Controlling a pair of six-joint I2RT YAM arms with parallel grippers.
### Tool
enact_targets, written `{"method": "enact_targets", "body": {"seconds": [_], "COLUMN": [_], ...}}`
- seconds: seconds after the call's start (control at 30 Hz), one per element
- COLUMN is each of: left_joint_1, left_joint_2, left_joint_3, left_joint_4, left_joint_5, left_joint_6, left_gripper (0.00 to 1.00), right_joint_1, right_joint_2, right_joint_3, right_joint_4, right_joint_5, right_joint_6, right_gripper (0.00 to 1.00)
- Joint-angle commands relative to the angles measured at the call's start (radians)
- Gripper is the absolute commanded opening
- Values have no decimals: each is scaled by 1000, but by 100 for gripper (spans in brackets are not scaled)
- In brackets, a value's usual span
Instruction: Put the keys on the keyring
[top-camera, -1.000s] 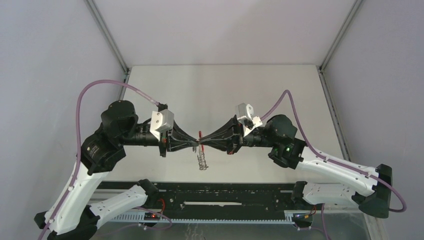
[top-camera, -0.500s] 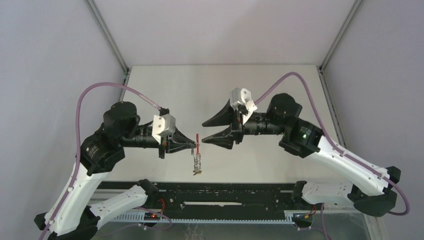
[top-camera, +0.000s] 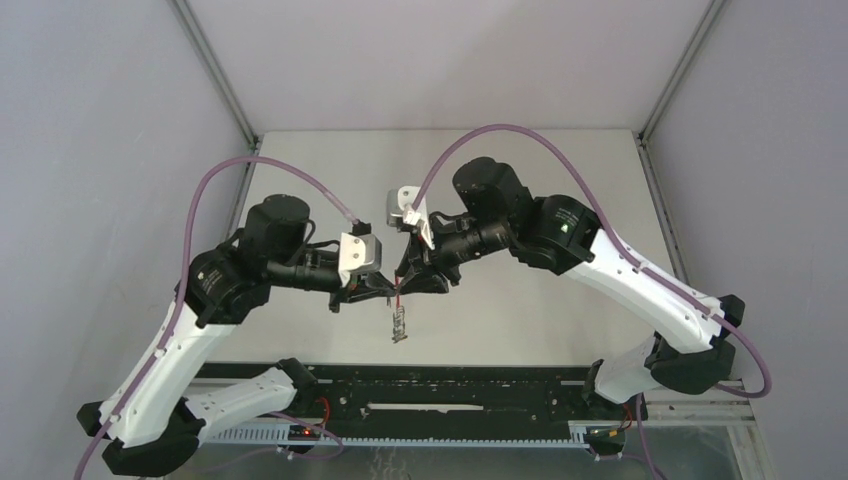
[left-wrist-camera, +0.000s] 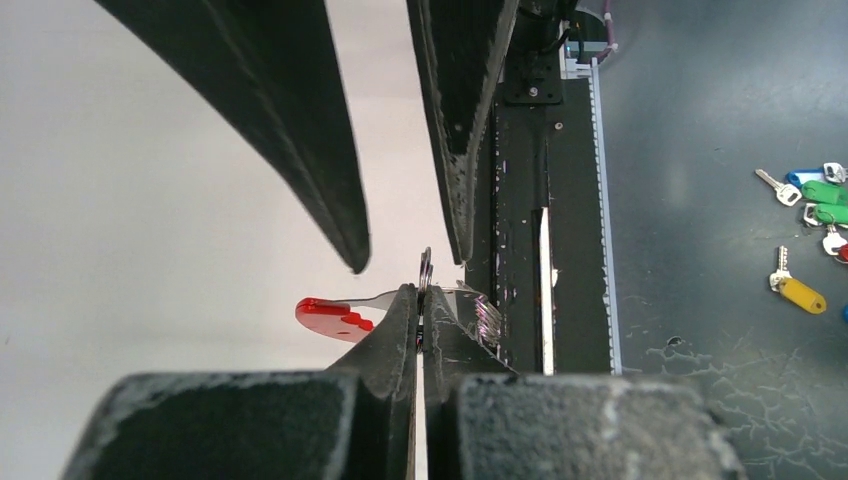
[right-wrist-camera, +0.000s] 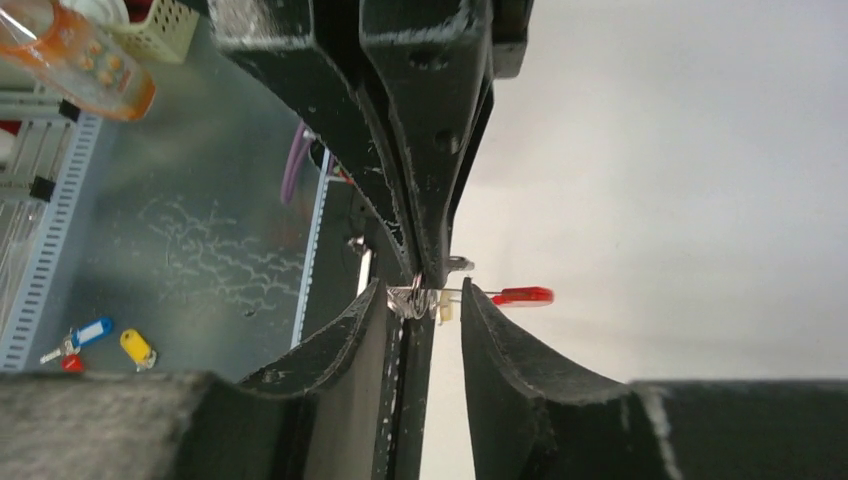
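The keyring (top-camera: 399, 322) hangs above the table's near middle, its red band (left-wrist-camera: 325, 312) on one side and a bunch of silver wire rings (left-wrist-camera: 487, 312) on the other. My left gripper (left-wrist-camera: 421, 292) is shut on one wire ring. My right gripper (right-wrist-camera: 425, 298) comes at it from the far side. It stands open, with the wire rings (right-wrist-camera: 408, 300) and a small pale tag (right-wrist-camera: 445, 312) between its fingers. The red band (right-wrist-camera: 522, 295) sticks out past the right finger. I cannot single out the keys in the bunch.
The pale table (top-camera: 500, 180) lies under both arms, with a black rail (top-camera: 440, 395) along its near edge. On the dark floor beyond the rail lie loose keys with yellow (left-wrist-camera: 802, 296), green (left-wrist-camera: 822, 193) and blue (right-wrist-camera: 88, 333) tags. An orange bottle (right-wrist-camera: 85, 55) is nearby.
The right gripper opened and pulled away from the keyring. Its arm then swung left and over, and its open fingers are back around the rings. The left gripper kept its grip.
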Motion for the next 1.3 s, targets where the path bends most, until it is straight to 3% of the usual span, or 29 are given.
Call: {"method": "enact_targets", "body": {"seconds": [0.0,0.1,0.67,0.77,0.87,0.97,1.1,1.17,1.27], "left_joint_1": [-5,-6,-5,-6,-5,-5,-6,-5,-6], "left_joint_2": [-16,-19,-29,-31,-37,-44,-48,-49,-46], "left_joint_3": [53,52,53,53,53,40,41,55,86], "left_joint_4": [38,40,56,60,60,58,49,39,28], "left_joint_5": [-15,-12,5,10,13,15,11,-11,-45], "left_joint_6": [0,-5,-22,-23,-20,-11,8,25,43], "left_gripper": [0,0,0,0,0,0,39,45,45], "right_joint_1": [28,30,37,35,30,18,-15,-40,-77], "right_joint_2": [4,14,62,71,69,56,-1,-56,-157], "right_joint_3": [73,85,111,117,117,110,53,-34,-184], "right_joint_4": [-92,-100,-95,-94,-88,-70,37,147,374], "right_joint_5": [30,40,33,25,17,15,24,9,-33], "right_joint_6": [-50,-55,-45,-42,-42,-38,8,54,148], "right_gripper": [38,34,29,20,1,0,0,0,0]}}
